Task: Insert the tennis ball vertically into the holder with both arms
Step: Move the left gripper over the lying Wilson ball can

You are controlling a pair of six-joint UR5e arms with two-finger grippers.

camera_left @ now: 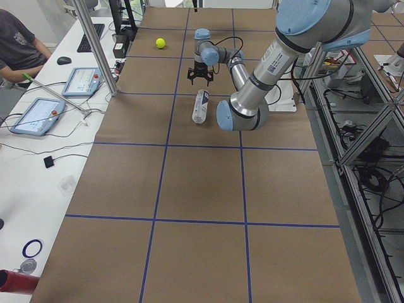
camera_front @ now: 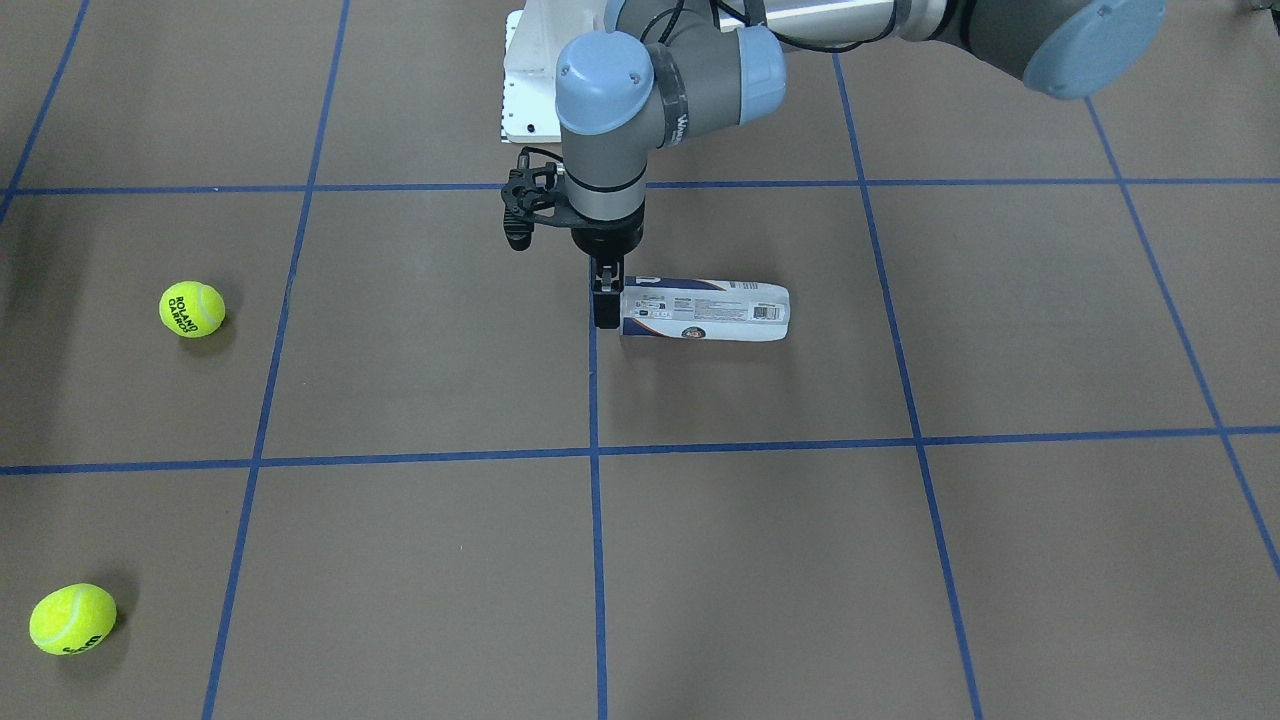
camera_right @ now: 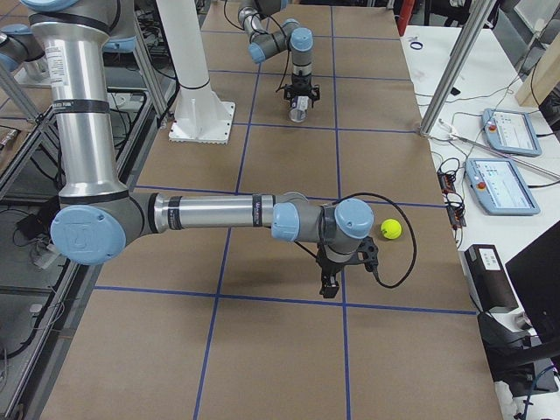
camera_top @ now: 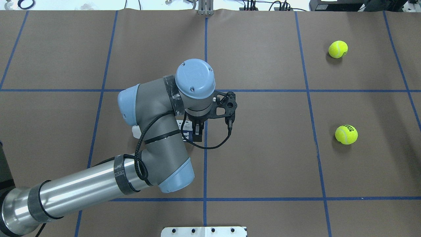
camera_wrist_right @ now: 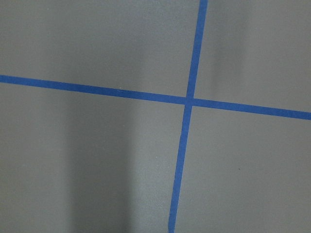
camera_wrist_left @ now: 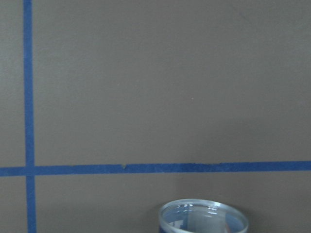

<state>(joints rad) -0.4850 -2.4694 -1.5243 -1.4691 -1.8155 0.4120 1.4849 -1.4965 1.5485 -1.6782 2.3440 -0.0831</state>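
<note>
Nearest the robot, pedestal base [camera_top: 204, 231]: a white plate is seen at the edge of the table [camera_front: 800, 560], well apart from everything to be handled.
Left arm [camera_top: 154, 144]: it is reached out over the middle of the table, with the wrist turned straight down.
Left fingers [camera_front: 605, 308]: they are held above the open end of the holder, just short of its rim. Only one narrow dark column is seen from the front, but they are apart, not nipped on the rim.
Holder [camera_front: 705, 312]: it is laid on its side near the table's middle, mouth toward the left fingers and closed end away. No yellow is seen in its mouth.
Holder, handling: it is judged light, thin-walled and smooth, so it is likely to be rolled, slid or dented if squeezed hard. The rim and closed base are expected to be stiffest.
Holder, hold: a moderate grip across the labelled body below the mouth is advised once it is stood up, so that the opening is left free.
Right fingers [camera_right: 328, 287]: they are shown only in a side view, raised over bare table near one ball. Their state cannot be told.
Nearer tennis ball [camera_top: 346, 134]: it is rested well apart from the holder. It is judged light, springy and grippy, and best taken across its middle.
Farther tennis ball [camera_top: 338, 49]: it is rested further out on the same side, untouched.
</note>
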